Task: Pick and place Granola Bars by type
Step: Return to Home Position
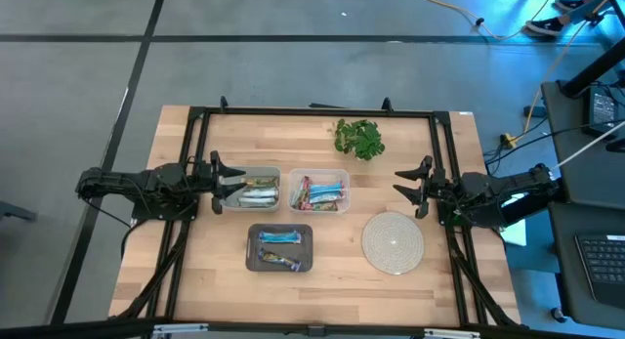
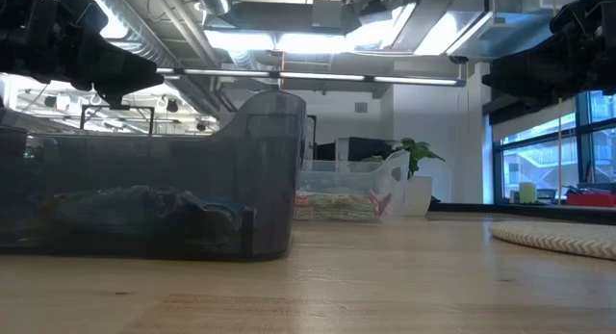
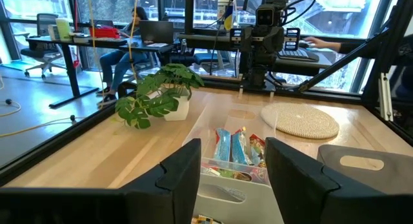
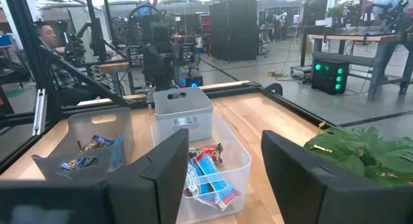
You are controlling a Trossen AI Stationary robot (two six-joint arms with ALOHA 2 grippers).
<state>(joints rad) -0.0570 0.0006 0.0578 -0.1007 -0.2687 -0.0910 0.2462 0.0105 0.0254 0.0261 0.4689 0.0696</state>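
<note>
Mid-frame, your left gripper [image 1: 230, 179] and right gripper [image 1: 414, 186] hang open, empty.
Draw back level, clearing the pale bin [image 1: 262, 169].

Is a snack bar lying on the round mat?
No, nothing lies on the mat; the bars that show in the high view are inside the bins.

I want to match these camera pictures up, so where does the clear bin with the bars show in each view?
High view: clear bin mid-table, down-left of the leafy plant.
Low view: middle, behind the dark bin, plant at its right.
Left wrist view: bin just past the left gripper, plant off to one side.
Right wrist view: bin just past the right gripper, plant off to one side.
Shared landmark: the leafy plant.
</note>
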